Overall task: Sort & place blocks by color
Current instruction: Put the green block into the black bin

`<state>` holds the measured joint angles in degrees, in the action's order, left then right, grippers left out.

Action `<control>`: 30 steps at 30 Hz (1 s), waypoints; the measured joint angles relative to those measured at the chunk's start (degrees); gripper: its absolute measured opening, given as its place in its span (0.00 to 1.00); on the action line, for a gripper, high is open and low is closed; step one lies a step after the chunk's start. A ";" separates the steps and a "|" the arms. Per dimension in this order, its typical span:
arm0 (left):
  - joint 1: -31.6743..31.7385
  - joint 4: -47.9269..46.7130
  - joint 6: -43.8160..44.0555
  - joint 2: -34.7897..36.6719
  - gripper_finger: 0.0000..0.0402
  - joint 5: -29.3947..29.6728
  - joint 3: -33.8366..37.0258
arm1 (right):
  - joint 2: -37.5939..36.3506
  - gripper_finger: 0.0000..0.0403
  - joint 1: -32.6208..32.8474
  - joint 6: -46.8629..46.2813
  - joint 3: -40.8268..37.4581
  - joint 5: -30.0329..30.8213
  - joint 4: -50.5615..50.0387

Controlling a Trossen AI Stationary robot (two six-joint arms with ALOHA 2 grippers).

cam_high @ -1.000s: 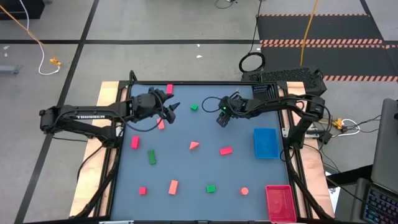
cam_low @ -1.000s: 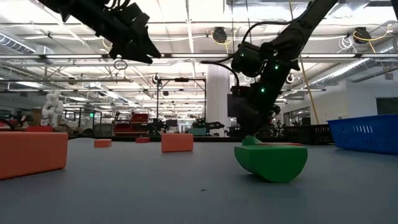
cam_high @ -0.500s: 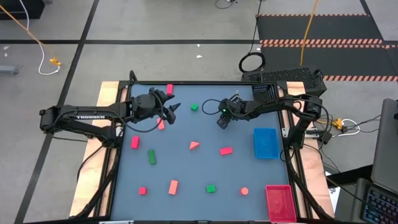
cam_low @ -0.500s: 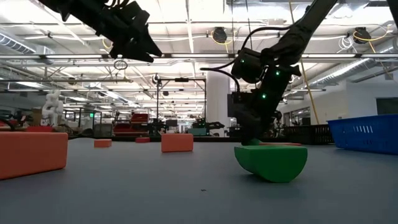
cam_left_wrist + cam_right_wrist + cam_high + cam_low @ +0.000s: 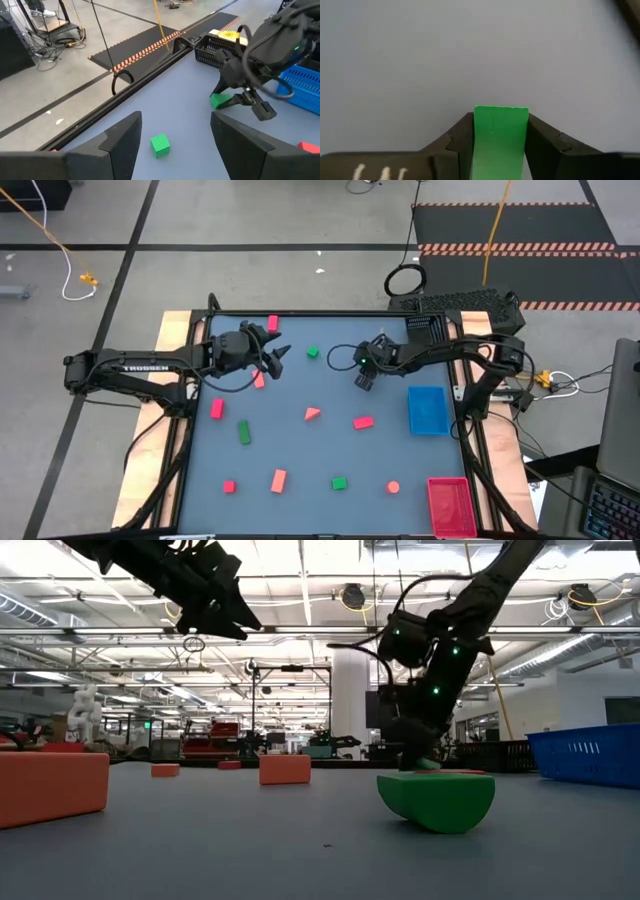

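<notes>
- Slippage is my worry — my right gripper (image 5: 497,145) pinches a green block (image 5: 500,135) far on the table (image 5: 300,470), and a shallow hold could drop it.
- My left gripper (image 5: 275,358) hovers open, far left, holding nothing.
- Nearby: a green cube (image 5: 312,352), a red wedge (image 5: 312,414) — the blue tray (image 5: 428,410) sits right, path clear.

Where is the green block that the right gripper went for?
The small green block sits clamped between the right gripper's fingers, toward the table's far right, just left of the flat blue tray.
</notes>
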<state>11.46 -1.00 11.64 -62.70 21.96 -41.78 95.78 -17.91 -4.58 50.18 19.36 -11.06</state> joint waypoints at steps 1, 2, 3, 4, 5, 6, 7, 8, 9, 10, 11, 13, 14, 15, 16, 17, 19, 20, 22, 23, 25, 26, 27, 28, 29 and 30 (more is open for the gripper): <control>-0.03 -0.04 0.27 0.01 0.59 0.00 0.01 | -0.80 0.31 0.20 1.23 0.08 1.00 0.14; -0.14 -0.01 0.66 0.01 0.59 0.00 0.02 | -1.85 0.31 0.39 2.44 0.11 1.81 -0.32; -0.29 -0.04 0.94 0.02 0.59 0.02 0.02 | -2.78 0.31 0.46 3.17 0.12 2.82 -1.22; -0.48 -0.04 0.94 0.00 0.59 0.06 0.02 | -3.80 0.31 0.46 3.59 0.11 4.04 -2.31; -0.78 0.00 0.94 0.00 0.59 0.07 0.02 | -5.06 0.31 0.45 3.64 -0.07 5.29 -3.04; -1.10 0.01 0.98 0.01 0.59 0.06 0.02 | -6.55 0.31 0.38 3.87 -0.48 6.49 -3.38; -1.35 0.02 1.02 0.00 0.59 0.04 0.02 | -8.00 0.31 0.20 4.22 -0.93 7.68 -3.34; -1.58 0.03 1.01 0.00 0.59 0.03 0.02 | -9.69 0.31 -0.12 4.71 -1.55 8.65 -3.07; -1.85 0.10 0.97 0.01 0.59 0.07 0.02 | -11.49 0.31 -0.42 5.54 -2.49 9.39 -2.80; -2.20 0.34 0.80 0.00 0.59 0.14 0.04 | -13.09 0.31 -0.67 7.07 -3.68 10.14 -1.87; -2.44 0.69 0.50 0.01 0.59 0.37 0.04 | -14.76 0.31 -0.86 8.72 -5.00 10.78 -0.10; -3.12 1.13 0.27 0.02 0.59 0.83 0.04 | -18.61 0.31 -1.33 10.50 -8.47 10.84 3.81; -3.49 1.31 0.33 0.00 0.59 0.91 0.04 | -20.47 0.31 -1.60 10.81 -10.30 10.85 6.09; -3.77 1.32 0.50 0.01 0.59 1.00 0.04 | -22.38 0.31 -1.79 11.21 -12.02 10.83 8.45; -4.24 1.24 0.51 0.00 0.59 1.01 0.04 | -24.25 0.32 -2.08 11.65 -13.82 10.86 10.57; -4.84 1.23 0.52 0.01 0.59 1.03 0.04 | -26.18 0.34 -2.52 12.02 -15.47 11.13 12.06; -5.54 1.28 -0.11 0.02 0.59 1.04 0.04 | -29.64 0.36 -3.48 12.02 -17.91 13.25 14.62; -5.89 1.48 -0.62 0.00 0.59 1.01 0.04 | -31.36 0.36 -3.97 11.86 -18.60 14.50 15.23; -6.36 2.06 -0.85 0.02 0.59 1.11 0.04 | -34.66 0.33 -4.85 11.27 -19.51 16.19 15.49; -6.40 2.50 -1.01 0.02 0.59 1.09 0.04 | -36.15 0.31 -5.13 11.01 -19.77 16.74 15.52; -6.36 3.22 -1.06 0.01 0.59 1.09 0.04 | -38.82 0.31 -5.40 10.18 -20.33 16.71 15.46; -6.36 3.48 -1.07 0.01 0.59 1.09 0.04 | -39.93 0.31 -5.55 9.75 -20.48 16.66 15.38; -6.36 3.60 -1.05 0.00 0.59 1.09 0.04 | -40.90 0.31 -5.71 9.45 -20.61 16.63 15.23; -6.36 3.64 -1.05 0.00 0.59 1.09 0.04 | -41.74 0.31 -5.89 9.14 -20.72 16.69 14.55; -6.36 3.67 -1.04 0.00 0.59 1.09 0.04 | -42.37 0.31 -6.13 8.70 -20.84 16.77 13.70; -6.36 3.68 -1.00 0.02 0.59 1.09 0.04 | -42.86 0.31 -6.45 8.31 -20.86 16.76 12.47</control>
<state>5.10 2.68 10.63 -62.68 23.05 -41.74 52.92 -24.37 3.73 29.32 36.12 1.41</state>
